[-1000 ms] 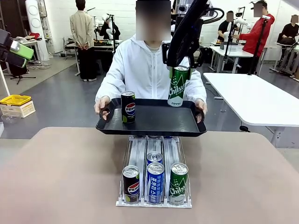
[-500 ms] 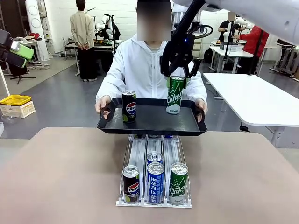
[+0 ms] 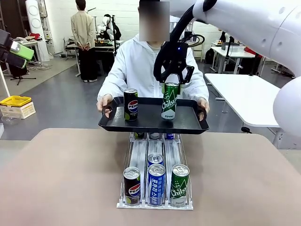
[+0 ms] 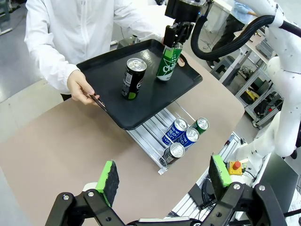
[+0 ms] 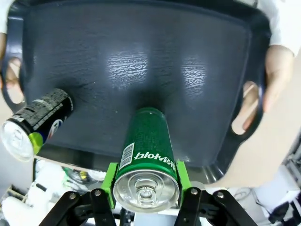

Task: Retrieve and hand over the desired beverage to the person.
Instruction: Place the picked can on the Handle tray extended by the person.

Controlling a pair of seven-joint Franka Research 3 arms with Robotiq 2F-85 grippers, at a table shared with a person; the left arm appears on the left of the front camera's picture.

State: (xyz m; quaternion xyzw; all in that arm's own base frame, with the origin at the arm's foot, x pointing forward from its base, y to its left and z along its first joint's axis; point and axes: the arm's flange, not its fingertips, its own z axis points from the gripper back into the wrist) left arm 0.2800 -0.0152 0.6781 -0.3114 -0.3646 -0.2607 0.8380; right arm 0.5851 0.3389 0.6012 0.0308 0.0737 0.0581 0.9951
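The tall green aluminium Chilsung can (image 3: 170, 100) has been brought down from above the tray and is now held with its base at or just touching the floor of the black plastic tray (image 3: 188, 125), gripped near its top by the right pincer (image 3: 172, 84), whose green pads are pressed against both sides of the can just below its rim. Over the last second the can has been lowered and shifted slightly toward the short black Pepsi can (image 3: 130, 104), which stands upright on the tray, off to one side of the right pincer and well apart from it. By this the handover is judged to be nearly done, with only the release and withdrawal left. The green can's long axis is held close to vertical, with its pull-tab end up toward the pincer and its base down on the tray. The tray is held by the person (image 3: 141, 70) in the white hooded jacket at both handles, beyond the beige surface (image 3: 56, 179). The left pincer (image 4: 162, 181) is held wide and empty, high above the surface.
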